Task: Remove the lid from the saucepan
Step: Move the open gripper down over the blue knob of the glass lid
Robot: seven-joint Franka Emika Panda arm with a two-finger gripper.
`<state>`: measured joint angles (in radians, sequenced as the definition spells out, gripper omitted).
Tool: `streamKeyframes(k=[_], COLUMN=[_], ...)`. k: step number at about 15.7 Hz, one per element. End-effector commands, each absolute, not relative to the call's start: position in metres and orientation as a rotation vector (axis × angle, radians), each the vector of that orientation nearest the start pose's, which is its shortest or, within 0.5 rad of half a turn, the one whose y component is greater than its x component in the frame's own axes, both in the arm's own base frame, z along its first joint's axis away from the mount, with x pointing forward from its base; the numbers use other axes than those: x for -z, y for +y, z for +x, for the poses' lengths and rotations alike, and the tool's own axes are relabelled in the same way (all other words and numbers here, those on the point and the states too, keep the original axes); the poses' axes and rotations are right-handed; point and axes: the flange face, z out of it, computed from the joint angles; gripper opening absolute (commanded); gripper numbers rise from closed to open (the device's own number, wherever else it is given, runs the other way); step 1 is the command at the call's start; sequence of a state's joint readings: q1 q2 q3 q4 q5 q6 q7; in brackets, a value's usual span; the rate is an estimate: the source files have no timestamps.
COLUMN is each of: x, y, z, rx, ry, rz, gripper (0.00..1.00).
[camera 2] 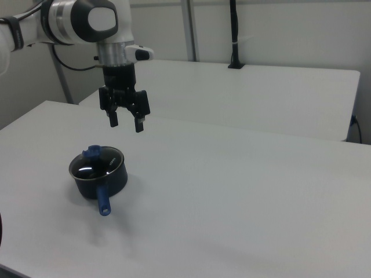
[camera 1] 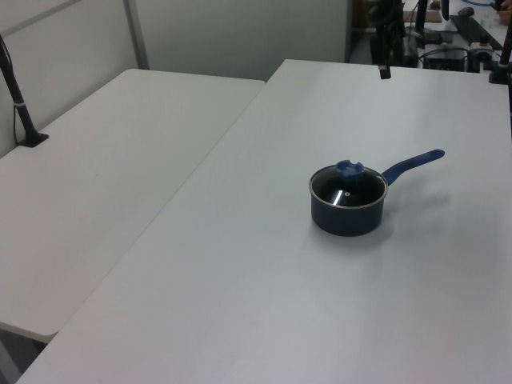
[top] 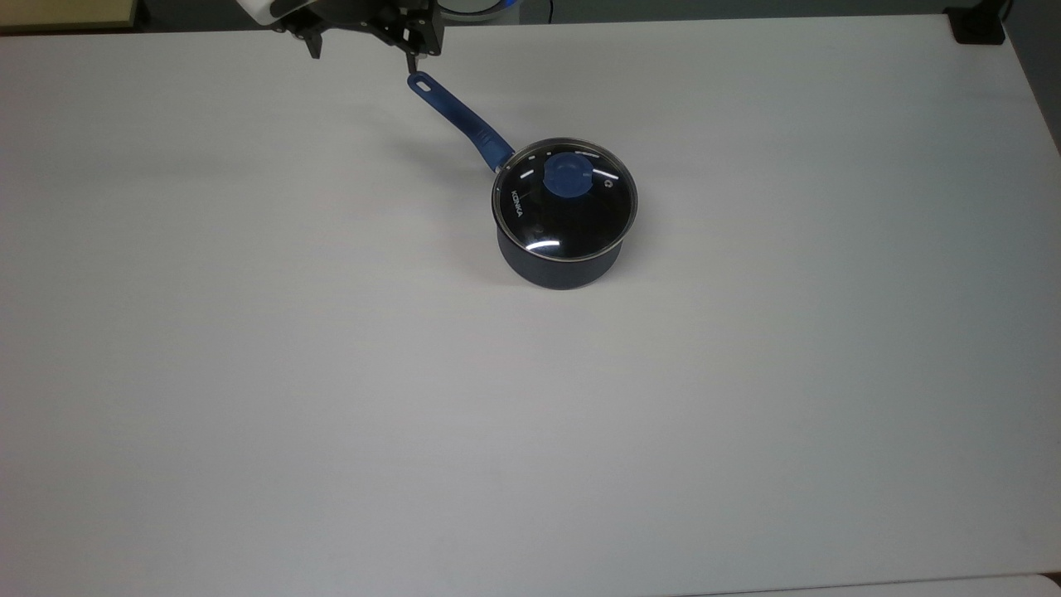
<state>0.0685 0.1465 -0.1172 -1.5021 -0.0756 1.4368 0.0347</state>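
The small dark navy saucepan (top: 564,264) (camera 1: 347,220) (camera 2: 99,179) stands on the white table. Its long blue handle (top: 457,116) (camera 1: 412,162) (camera 2: 103,201) points to the top view's upper left. The clear glass lid (top: 530,211) (camera 1: 348,192) (camera 2: 95,164) with its blue centre knob (top: 568,176) (camera 2: 92,152) rests on the pan's rim. My gripper (top: 363,51) (camera 2: 125,125) hangs open and empty in the air. In the top view it is just past the handle's eyelet end. In the right view it is above and slightly right of the pan.
The white table (top: 331,373) stretches wide around the pan on every side. A second table (camera 1: 120,152) adjoins it at the left view's left, with a black post (camera 1: 20,104) clamped on it. A black clamp (top: 978,25) sits at the top view's upper right corner.
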Motion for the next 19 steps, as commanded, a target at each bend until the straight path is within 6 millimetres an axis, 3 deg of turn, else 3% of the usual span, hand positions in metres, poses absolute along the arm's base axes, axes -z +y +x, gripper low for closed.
streamKeyframes(k=[1,3,9,12,19], x=[-0.561,-0.557,-0.537,-0.524,-0.478], y=[-0.018,0.003,0.036,0.064,0.156], z=[0.593,0.598,0.61,0.608,0.606], rx=[-0.124,-0.099,-0.076,-0.078,-0.084], ry=[0.088,0.046,-0.024,-0.085,-0.158], rz=[-3.225,-3.222,-3.218,-3.21,-3.209], gripper=[1.0,1.0,1.0,1.0,1.0])
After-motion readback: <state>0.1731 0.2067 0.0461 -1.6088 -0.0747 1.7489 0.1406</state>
